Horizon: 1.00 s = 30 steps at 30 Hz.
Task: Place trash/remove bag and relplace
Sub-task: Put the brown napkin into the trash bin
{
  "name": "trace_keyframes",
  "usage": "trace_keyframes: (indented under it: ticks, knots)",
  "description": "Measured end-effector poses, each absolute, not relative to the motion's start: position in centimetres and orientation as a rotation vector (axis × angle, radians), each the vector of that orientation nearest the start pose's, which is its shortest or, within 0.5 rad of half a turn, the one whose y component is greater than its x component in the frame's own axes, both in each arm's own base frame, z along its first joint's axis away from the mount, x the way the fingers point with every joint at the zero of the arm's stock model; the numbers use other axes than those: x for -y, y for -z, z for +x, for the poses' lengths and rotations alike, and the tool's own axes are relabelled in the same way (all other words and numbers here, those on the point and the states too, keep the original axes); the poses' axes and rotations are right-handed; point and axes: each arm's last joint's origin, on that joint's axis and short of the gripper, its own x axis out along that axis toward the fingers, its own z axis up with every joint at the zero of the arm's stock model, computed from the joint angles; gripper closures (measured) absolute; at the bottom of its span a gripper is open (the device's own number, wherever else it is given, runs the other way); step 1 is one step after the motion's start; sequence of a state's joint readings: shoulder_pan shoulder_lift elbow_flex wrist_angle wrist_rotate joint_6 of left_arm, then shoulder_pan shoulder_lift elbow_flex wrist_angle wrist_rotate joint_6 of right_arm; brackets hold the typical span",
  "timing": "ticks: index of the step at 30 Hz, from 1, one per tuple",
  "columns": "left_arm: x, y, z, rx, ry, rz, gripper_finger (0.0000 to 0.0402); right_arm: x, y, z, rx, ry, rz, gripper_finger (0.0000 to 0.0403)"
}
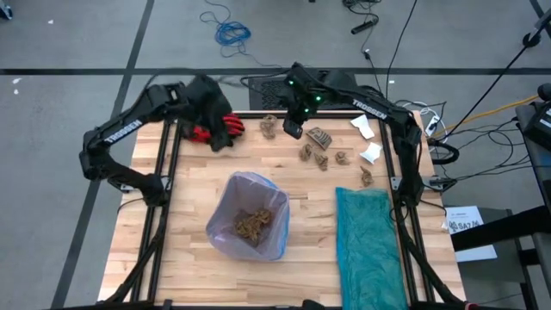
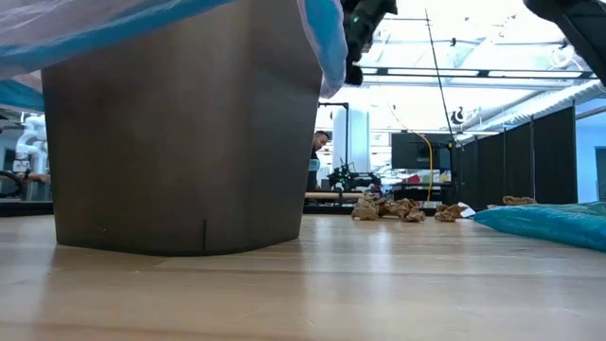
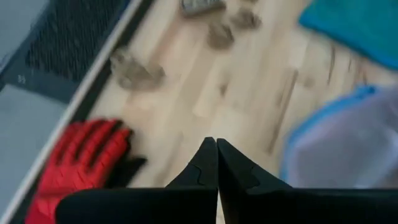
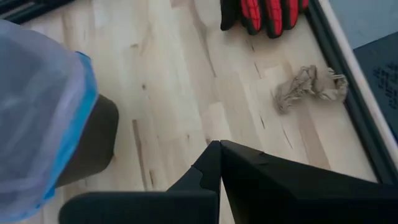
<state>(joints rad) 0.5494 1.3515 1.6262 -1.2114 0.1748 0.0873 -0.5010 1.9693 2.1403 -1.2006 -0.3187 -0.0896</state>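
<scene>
I see my left pincer (image 3: 216, 144) clenched empty above the red glove (image 1: 207, 132), upper left; my right pincer (image 4: 220, 145) clenched empty, upper centre, near tan crumpled paper lumps (image 1: 320, 146) on the wooden bench (image 1: 189, 185).

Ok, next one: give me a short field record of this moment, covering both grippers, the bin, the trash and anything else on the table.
left gripper: shut, empty, above the red glove at the table's far left
right gripper: shut, empty, over the far edge near a brown lump
bin: near the middle, lined with the bag
trash in bin: several brown lumps
trash on table: brown lumps and white scraps at the far right
other: teal bag lying flat at the right
</scene>
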Motion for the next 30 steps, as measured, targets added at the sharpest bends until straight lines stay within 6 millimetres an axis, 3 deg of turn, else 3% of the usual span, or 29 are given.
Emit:
trace_keyframes:
  ticks: [5, 11, 17, 22, 30]
  knots:
    - [-16.4, -39.6, 21.3, -0.818, -0.214, -0.263, 0.0401, 17.5, -39.3, 33.7, -0.899, 0.144, 0.328, 0.0403]
    - [-20.3, -34.3, 24.9, -0.956, -0.098, -0.26, 0.0401, 15.6, -43.3, 30.7, -0.799, 0.219, 0.335, 0.0403]
    - [-23.3, -30.5, 28.5, -0.92, -0.111, -0.248, 0.0401, 14.1, -45.9, 27.8, -0.731, 0.353, 0.372, 0.0403]
    - [-24.8, -27.3, 30.2, -0.958, -0.127, -0.259, 0.0387, 12.6, -47.2, 26.4, -0.697, 0.412, 0.389, 0.0403]
    - [-25.6, -23.0, 31.8, -1.095, -0.184, -0.286, 0.0294, 11.9, -47.8, 25.8, -0.674, 0.458, 0.39, 0.0403]
